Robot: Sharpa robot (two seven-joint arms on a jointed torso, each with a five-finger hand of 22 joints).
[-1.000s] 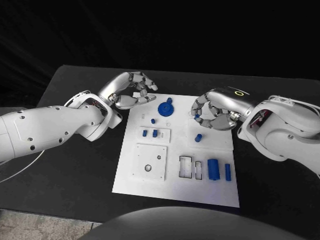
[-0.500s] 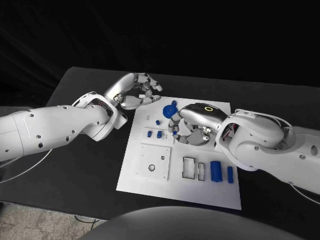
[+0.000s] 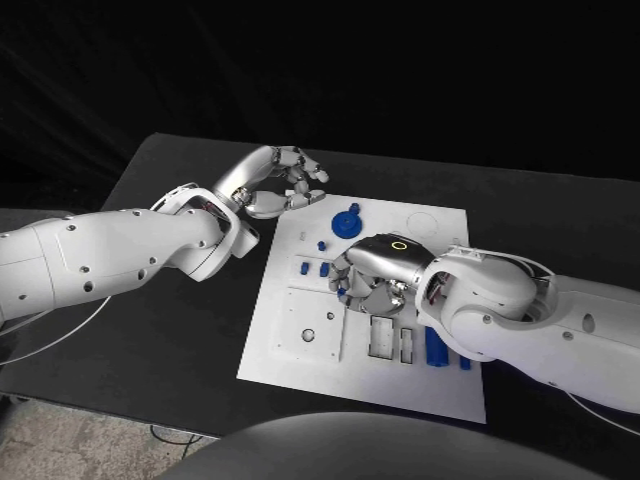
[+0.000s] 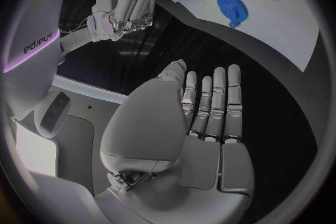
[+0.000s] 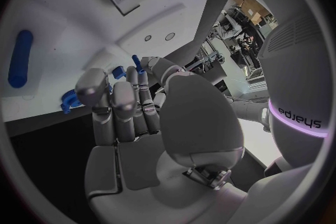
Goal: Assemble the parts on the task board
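The head camera looks steeply down on the table (image 3: 147, 300) from above its near edge, while each wrist camera sits close behind its own palm, both sharing the white board (image 3: 361, 360) (image 4: 280, 22) (image 5: 63, 5) with it.

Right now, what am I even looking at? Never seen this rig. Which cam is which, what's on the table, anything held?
A two-armed robot with silver many-fingered hands works at a black table. One picture looks down from its head; the two round ones come from cameras at each wrist. A white task board carries small blue parts, among them a blue gear. The left hand hovers by the board's far corner, fingers apart, holding nothing. The right hand reaches down over the board's middle; I cannot tell whether it grips a part.
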